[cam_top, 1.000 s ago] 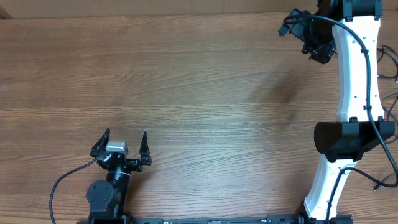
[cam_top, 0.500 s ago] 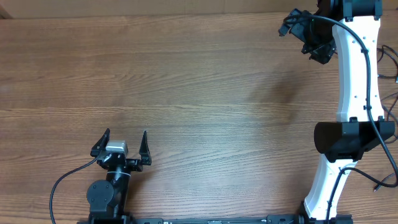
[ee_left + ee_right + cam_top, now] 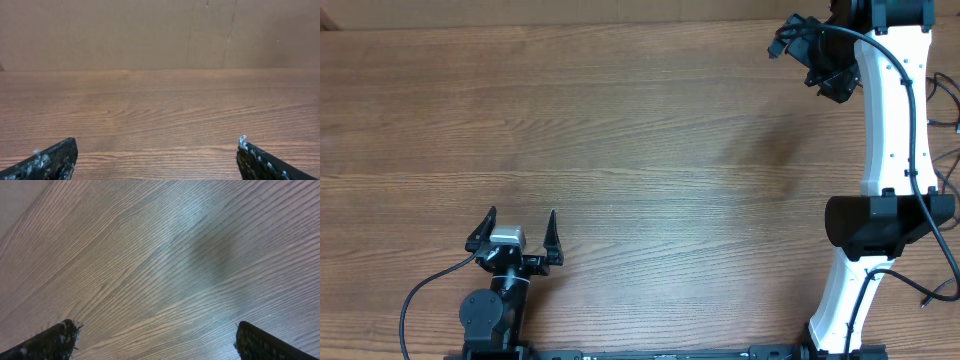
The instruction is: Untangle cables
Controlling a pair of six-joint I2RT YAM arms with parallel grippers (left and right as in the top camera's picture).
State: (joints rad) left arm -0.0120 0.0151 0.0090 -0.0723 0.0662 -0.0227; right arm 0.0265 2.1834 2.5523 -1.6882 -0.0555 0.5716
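Observation:
No knotted clump of cables shows on the wooden table. Thin black cords run along the right edge beside the right arm, one ending in a small plug; I cannot tell whether these are the task's cables. My left gripper is open and empty near the front left, well above bare wood in the left wrist view. My right gripper is open and empty at the far right, raised above the table, with only wood between its fingers in the right wrist view.
A cardboard wall stands along the table's far edge. The white right arm stretches along the right side. A black cable loops from the left arm's base at the front edge.

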